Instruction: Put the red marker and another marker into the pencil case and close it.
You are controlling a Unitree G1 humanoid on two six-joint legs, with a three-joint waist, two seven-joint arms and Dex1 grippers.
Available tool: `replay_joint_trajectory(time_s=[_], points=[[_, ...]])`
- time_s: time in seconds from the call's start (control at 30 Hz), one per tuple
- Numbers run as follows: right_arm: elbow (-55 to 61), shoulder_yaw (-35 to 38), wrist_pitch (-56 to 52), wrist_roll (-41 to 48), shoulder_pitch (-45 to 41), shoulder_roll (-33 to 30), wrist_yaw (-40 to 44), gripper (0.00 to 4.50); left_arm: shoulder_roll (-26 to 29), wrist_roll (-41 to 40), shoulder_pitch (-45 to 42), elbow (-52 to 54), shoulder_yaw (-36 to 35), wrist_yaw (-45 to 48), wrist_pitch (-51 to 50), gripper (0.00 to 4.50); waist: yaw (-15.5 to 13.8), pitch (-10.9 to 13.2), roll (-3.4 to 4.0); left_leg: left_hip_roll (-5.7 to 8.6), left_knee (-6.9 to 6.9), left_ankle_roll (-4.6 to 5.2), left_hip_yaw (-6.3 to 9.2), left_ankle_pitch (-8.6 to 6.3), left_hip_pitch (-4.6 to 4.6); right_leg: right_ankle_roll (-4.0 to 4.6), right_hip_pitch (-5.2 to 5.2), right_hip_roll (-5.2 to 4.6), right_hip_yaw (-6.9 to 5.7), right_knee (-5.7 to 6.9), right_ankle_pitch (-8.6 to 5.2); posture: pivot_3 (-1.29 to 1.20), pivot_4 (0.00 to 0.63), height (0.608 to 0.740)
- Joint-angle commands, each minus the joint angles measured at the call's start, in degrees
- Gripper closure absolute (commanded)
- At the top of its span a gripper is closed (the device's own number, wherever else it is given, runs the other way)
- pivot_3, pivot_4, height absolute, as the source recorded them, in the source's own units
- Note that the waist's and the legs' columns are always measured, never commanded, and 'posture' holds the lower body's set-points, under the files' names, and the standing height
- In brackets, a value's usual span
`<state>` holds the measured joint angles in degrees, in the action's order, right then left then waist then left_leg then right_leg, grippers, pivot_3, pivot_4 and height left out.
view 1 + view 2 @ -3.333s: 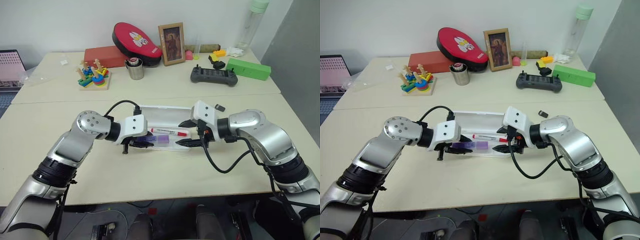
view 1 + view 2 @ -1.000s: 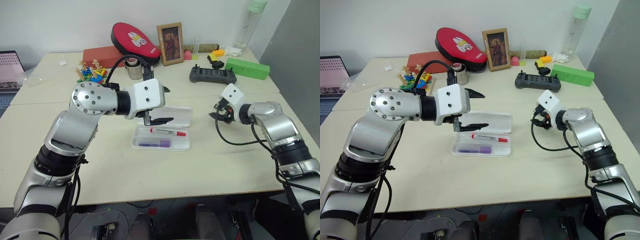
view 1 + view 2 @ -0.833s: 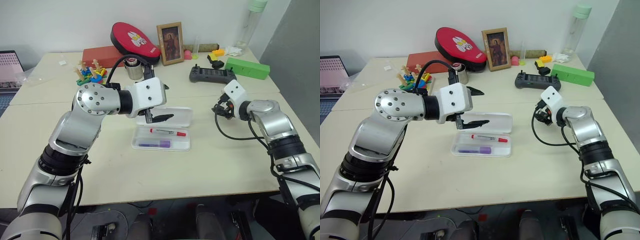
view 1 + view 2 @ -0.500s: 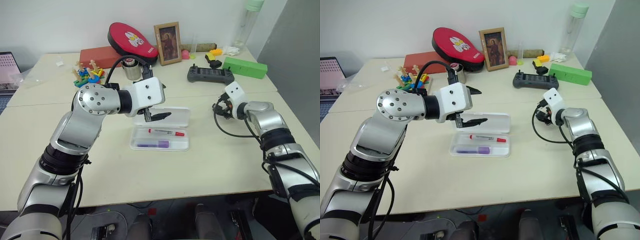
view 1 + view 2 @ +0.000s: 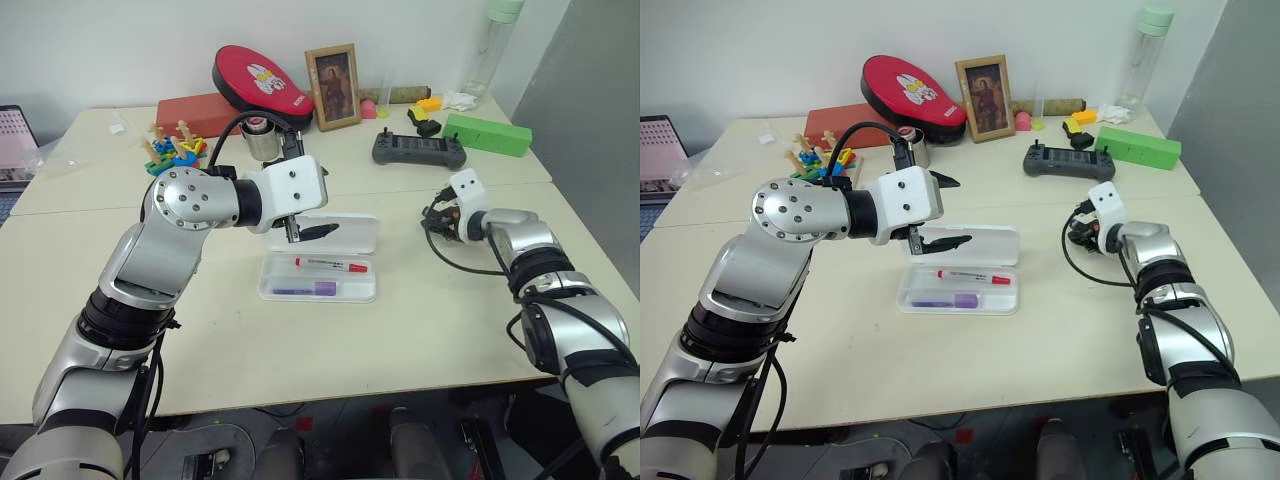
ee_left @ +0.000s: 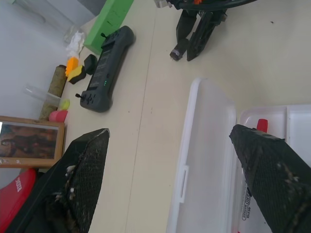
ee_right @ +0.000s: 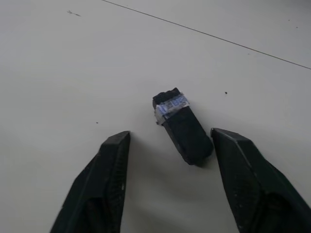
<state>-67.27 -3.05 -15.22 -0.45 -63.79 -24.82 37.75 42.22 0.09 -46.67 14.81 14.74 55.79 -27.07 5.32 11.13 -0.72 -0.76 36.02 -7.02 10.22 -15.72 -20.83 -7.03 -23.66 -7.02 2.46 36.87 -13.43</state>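
Pencil case (image 5: 372, 290): flat white plastic box with rounded corners, open on the cream table, its hinged lid (image 5: 352, 234) folded back flat on the far side. Red marker (image 5: 331, 265): slim white barrel, red cap and red end, lying lengthwise in the tray's far half. Another marker (image 5: 305, 290): short, chunky, lavender with a darker purple cap (cap toward the robot's right), lying parallel in the near half.

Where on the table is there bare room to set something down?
The near table in front of the pencil case is bare, and so is the stretch between the case and the right gripper. The far edge is crowded, from the red box to the green box.
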Motion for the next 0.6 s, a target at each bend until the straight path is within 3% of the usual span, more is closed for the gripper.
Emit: replay_joint_trajectory(time_s=[0.03,0.2,0.43,0.6], points=[[0.2,0.9,1.1,0.0,-1.6,0.0,0.9,2.96,0.6,0.5,-0.1,0.3,-1.4,-0.4,0.6,0.26,0.1,0.0,0.0,0.0,0.0,0.0,0.0,0.0,0.01,0.0,0.0,0.0,0.0,0.01,0.0,0.0,0.15,0.74],[0.7,1.0,1.3,-0.2,-1.3,0.0,1.5,4.2,0.6,0.5,0.0,0.2,-1.4,-0.4,0.7,0.26,0.3,0.0,0.0,0.0,0.01,0.01,0.0,0.0,0.01,0.0,0.0,0.0,0.0,0.03,0.0,0.0,0.15,0.74],[1.1,0.1,1.9,-1.6,-0.8,-0.6,1.2,4.25,0.5,0.5,0.0,-0.7,-1.9,-0.8,1.0,0.26,0.3,0.0,0.0,0.0,0.01,0.0,0.0,0.0,0.01,0.0,0.0,0.0,0.0,0.03,0.0,0.0,0.15,0.74],[12.0,-1.8,0.1,-2.6,1.9,-4.0,6.6,4.25,2.6,-2.1,3.0,1.2,-5.9,-0.3,-0.9,0.26,0.4,0.0,0.04,0.0,0.0,0.0,0.0,0.01,0.0,0.0,-0.01,0.0,0.0,0.03,0.0,0.0,0.15,0.74]])
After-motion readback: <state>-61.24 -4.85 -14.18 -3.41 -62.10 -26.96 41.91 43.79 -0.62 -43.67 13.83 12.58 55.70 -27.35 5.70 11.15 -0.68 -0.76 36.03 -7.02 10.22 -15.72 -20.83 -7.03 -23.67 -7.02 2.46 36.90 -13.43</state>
